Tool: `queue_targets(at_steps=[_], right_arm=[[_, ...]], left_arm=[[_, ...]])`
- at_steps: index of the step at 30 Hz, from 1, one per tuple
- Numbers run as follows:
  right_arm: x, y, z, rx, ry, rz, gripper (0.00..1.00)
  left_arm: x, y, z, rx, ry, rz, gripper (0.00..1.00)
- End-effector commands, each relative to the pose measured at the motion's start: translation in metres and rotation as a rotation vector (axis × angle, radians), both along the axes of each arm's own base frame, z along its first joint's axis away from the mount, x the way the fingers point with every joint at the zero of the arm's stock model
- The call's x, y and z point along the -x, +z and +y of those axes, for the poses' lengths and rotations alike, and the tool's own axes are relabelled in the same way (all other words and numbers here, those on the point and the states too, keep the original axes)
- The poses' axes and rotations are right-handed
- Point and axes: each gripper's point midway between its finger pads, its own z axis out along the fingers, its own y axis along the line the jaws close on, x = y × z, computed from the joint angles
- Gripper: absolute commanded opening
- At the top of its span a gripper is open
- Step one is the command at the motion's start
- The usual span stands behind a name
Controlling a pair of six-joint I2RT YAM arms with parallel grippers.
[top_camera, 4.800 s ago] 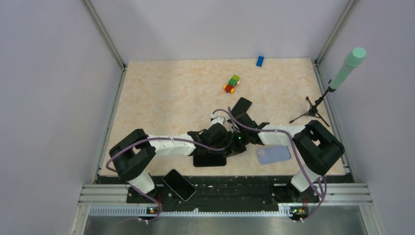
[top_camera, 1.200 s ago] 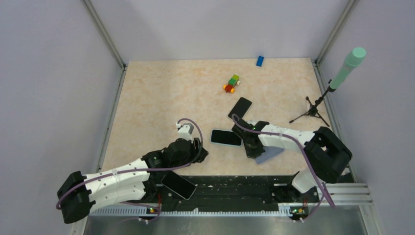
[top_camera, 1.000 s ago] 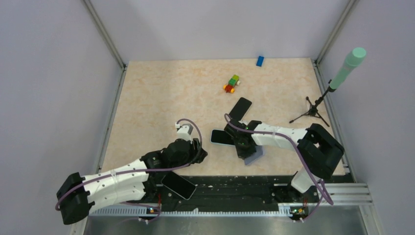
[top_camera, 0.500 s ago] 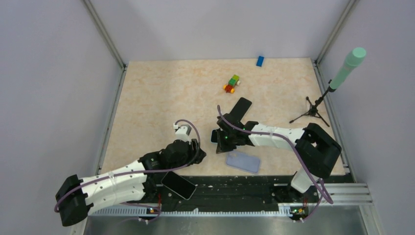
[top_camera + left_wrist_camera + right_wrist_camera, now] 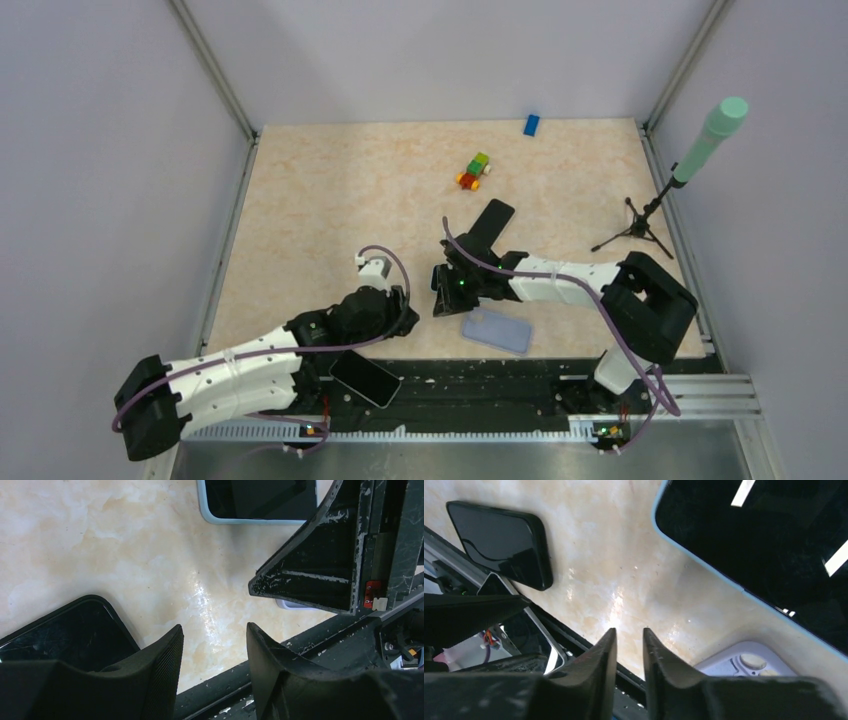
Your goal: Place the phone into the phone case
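The phone (image 5: 452, 276) has a black screen and a light blue rim. It lies flat on the table, mostly covered by my right gripper (image 5: 440, 302) in the top view. It shows at the top of the left wrist view (image 5: 260, 500) and fills the upper right of the right wrist view (image 5: 769, 545). The lavender phone case (image 5: 497, 330) lies flat just right of that gripper, and a corner of it shows in the right wrist view (image 5: 749, 662). Both the right gripper (image 5: 629, 631) and the left gripper (image 5: 214, 630) are open with nothing between the fingers. In the top view the left gripper (image 5: 400, 315) hovers left of the phone.
A black phone (image 5: 365, 377) lies at the near rail under the left arm, also seen from the right wrist. Another black phone (image 5: 492, 222) lies farther back. Toy bricks (image 5: 473, 171), a blue block (image 5: 531, 124) and a small tripod (image 5: 635, 228) stand beyond.
The right gripper carried the case leftward, let it go near the front edge, and moved over the phone with its jaws parted. The left arm rose, moved left and opened its gripper.
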Motion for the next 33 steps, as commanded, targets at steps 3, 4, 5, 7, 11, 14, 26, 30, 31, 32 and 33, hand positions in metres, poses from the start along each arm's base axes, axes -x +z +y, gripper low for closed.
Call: queue_targets(at_steps=[3, 4, 5, 7, 11, 14, 26, 30, 31, 32, 33], right_arm=[[0.015, 0.014, 0.007, -0.102, 0.074, -0.015, 0.35], [0.019, 0.014, 0.008, -0.119, 0.083, -0.005, 0.37], [0.022, 0.014, 0.01, -0.143, 0.094, 0.005, 0.39], [0.031, 0.013, 0.014, -0.184, 0.115, 0.034, 0.41], [0.05, 0.011, 0.024, -0.258, 0.16, 0.082, 0.43], [0.063, 0.01, 0.034, -0.3, 0.204, 0.116, 0.43], [0.097, -0.002, 0.07, -0.426, 0.31, 0.252, 0.44], [0.106, -0.01, 0.077, -0.447, 0.324, 0.289, 0.44], [0.108, -0.01, 0.079, -0.454, 0.327, 0.296, 0.44], [0.109, -0.012, 0.08, -0.459, 0.33, 0.306, 0.44], [0.111, -0.013, 0.081, -0.463, 0.334, 0.314, 0.44]], left_arm=[[-0.005, -0.006, 0.016, -0.06, 0.085, 0.015, 0.52], [-0.007, -0.008, 0.022, -0.08, 0.115, 0.021, 0.52], [-0.008, -0.009, 0.028, -0.102, 0.151, 0.027, 0.51], [-0.012, -0.011, 0.041, -0.139, 0.229, 0.038, 0.51], [-0.013, -0.014, 0.067, -0.208, 0.367, 0.063, 0.5], [-0.008, -0.013, 0.082, -0.243, 0.438, 0.097, 0.5], [0.035, -0.01, 0.111, -0.158, 0.575, 0.299, 0.55], [0.049, -0.012, 0.107, -0.15, 0.509, 0.357, 0.55], [0.052, -0.012, 0.106, -0.157, 0.491, 0.369, 0.55], [0.056, -0.013, 0.104, -0.169, 0.461, 0.384, 0.55], [0.06, -0.014, 0.101, -0.185, 0.418, 0.395, 0.54]])
